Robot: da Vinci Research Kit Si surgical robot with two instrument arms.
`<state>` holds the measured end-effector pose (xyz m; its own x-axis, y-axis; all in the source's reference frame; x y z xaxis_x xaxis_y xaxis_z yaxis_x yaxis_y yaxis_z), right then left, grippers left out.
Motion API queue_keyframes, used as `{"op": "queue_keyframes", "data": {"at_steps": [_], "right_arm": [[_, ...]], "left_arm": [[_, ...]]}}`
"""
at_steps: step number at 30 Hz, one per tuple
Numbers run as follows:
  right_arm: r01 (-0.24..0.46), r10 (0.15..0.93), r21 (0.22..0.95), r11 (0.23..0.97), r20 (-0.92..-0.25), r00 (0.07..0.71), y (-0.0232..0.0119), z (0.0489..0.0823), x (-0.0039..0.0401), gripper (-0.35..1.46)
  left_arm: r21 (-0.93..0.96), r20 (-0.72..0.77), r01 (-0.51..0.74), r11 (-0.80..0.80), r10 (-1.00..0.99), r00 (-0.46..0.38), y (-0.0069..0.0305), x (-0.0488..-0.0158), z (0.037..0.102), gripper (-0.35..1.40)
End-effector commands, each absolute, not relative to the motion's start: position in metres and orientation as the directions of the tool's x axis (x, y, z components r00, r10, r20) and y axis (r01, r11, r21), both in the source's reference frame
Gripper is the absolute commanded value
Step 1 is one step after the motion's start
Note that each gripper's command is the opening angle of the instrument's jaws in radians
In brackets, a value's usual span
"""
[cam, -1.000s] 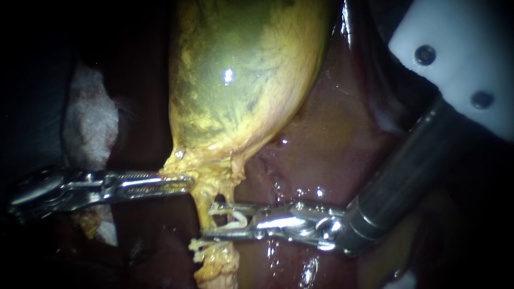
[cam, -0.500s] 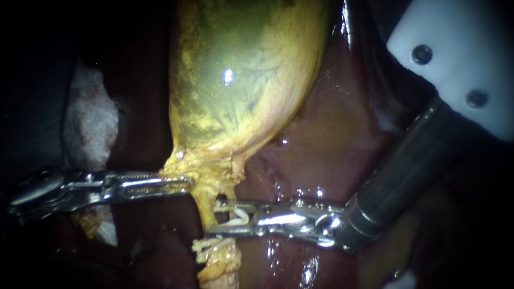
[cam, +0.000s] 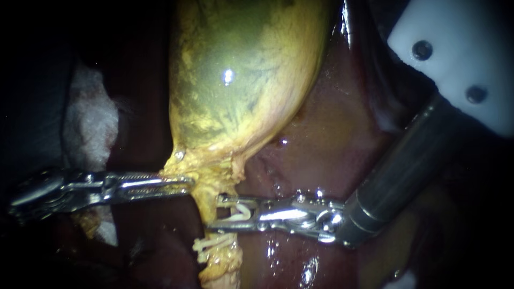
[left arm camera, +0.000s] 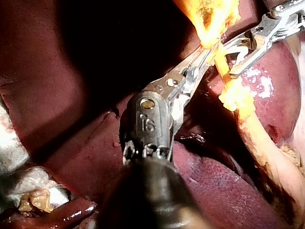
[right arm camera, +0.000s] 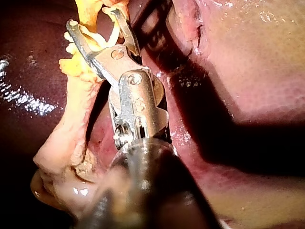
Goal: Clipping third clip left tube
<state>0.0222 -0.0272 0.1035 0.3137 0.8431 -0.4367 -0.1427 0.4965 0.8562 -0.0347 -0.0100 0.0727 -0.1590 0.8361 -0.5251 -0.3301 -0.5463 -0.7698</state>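
Observation:
The yellow-green gallbladder narrows into a thin yellow tube. My left instrument comes in level from the left, and its jaws are shut on the gallbladder's neck just above the tube; the left wrist view shows them together on yellow tissue. My right instrument reaches in from the right. Its jaws are open and straddle the tube, with a white clip seated between them. The right wrist view shows the same straddle. Pale clips sit on the tube just below those jaws.
Dark red, wet liver lies behind and right of the gallbladder. White gauze sits at the left, above my left instrument. A white plastic part with two screws fills the upper right, over my right shaft.
My right instrument's jaws have slid a little up the tube toward the gallbladder, still apart around it. The left instrument has held its grip without moving.

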Motion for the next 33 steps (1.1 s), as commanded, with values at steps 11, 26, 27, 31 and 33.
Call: {"op": "queue_keyframes", "data": {"at_steps": [11, 26, 27, 31, 33], "right_arm": [[-0.143, 0.845, 0.859, 0.492, -0.431, 0.316, -0.0277, 0.1033, 0.0226, 0.53], [-0.141, 0.853, 0.866, 0.481, -0.424, 0.306, -0.028, 0.1029, 0.0249, 0.53], [-0.141, 0.853, 0.866, 0.481, -0.424, 0.306, -0.028, 0.1029, 0.0249, 0.53], [-0.142, 0.856, 0.868, 0.476, -0.419, 0.305, -0.028, 0.1029, 0.0249, 0.5], [-0.142, 0.856, 0.868, 0.476, -0.419, 0.305, -0.028, 0.1029, 0.0249, 0.5]], "left_arm": [[-0.769, -0.526, -0.332, -0.547, 0.836, -0.159, -0.0102, -0.0353, 0.0729, -0.35], [-0.771, -0.528, -0.32, -0.551, 0.833, -0.163, -0.0107, -0.0364, 0.0736, -0.35], [-0.771, -0.529, -0.319, -0.551, 0.833, -0.163, -0.0107, -0.0364, 0.0736, -0.35], [-0.77, -0.529, -0.319, -0.552, 0.833, -0.163, -0.0108, -0.0365, 0.0736, -0.35], [-0.77, -0.529, -0.319, -0.552, 0.833, -0.164, -0.0108, -0.0365, 0.0736, -0.35]]}}
